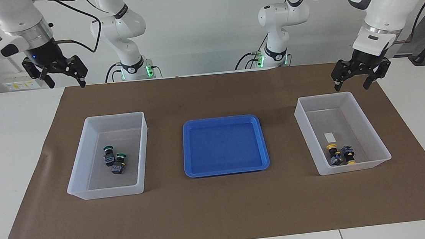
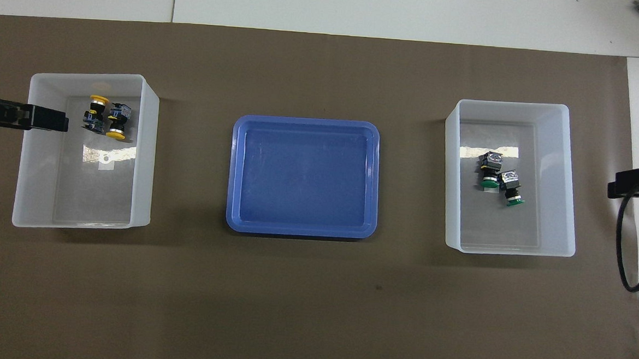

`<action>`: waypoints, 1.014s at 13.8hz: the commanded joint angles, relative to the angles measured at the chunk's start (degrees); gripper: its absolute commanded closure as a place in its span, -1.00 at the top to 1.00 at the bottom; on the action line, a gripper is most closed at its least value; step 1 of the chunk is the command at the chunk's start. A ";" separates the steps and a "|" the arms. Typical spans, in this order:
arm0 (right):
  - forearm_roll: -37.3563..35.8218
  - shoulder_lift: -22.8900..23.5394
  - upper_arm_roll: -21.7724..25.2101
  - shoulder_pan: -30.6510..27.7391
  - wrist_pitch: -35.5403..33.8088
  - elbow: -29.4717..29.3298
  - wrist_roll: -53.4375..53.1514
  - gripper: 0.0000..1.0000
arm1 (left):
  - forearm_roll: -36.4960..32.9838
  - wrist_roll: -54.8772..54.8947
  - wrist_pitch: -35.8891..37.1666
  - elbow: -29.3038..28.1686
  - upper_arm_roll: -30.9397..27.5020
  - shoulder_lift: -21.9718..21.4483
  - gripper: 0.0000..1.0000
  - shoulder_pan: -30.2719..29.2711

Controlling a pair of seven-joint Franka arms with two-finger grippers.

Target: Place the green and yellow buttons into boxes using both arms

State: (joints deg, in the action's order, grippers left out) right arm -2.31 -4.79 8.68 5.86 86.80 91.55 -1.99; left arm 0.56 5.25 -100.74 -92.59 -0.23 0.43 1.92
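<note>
Two yellow buttons (image 1: 340,155) lie side by side in the translucent box (image 1: 361,127) at the left arm's end of the table, in the part farthest from the robots. Two green buttons (image 1: 113,159) lie together in the other box (image 1: 131,142) at the right arm's end. My left gripper (image 1: 351,84) hangs open and empty, up in the air over the rim of the yellow buttons' box and the mat beside it. My right gripper (image 1: 66,81) waits open and empty, high by the middle of the brown mat's side edge.
A shallow blue tray (image 1: 224,145) with nothing in it sits between the two boxes. A small white sticker (image 1: 330,137) lies on the floor of the yellow buttons' box. White table (image 1: 13,125) borders the mat.
</note>
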 commanded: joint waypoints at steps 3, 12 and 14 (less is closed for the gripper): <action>-0.33 -1.36 -0.33 -0.15 0.83 1.53 -1.08 1.00 | -0.12 -0.85 3.97 -2.66 -0.29 -1.73 1.00 0.02; -0.41 -1.36 -0.33 -0.15 0.83 1.53 -1.08 1.00 | -0.03 -1.03 0.90 -5.59 -0.30 -3.33 1.00 -0.34; -0.42 -1.36 -0.33 -0.15 0.83 1.53 -1.08 1.00 | -0.12 -0.94 0.63 -5.59 -0.30 -3.33 1.00 -0.42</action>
State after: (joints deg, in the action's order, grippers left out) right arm -2.31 -4.79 8.68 5.86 86.80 91.55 -1.99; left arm 0.56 4.81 -98.42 -95.95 -0.59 -1.18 1.84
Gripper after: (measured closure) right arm 0.000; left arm 0.000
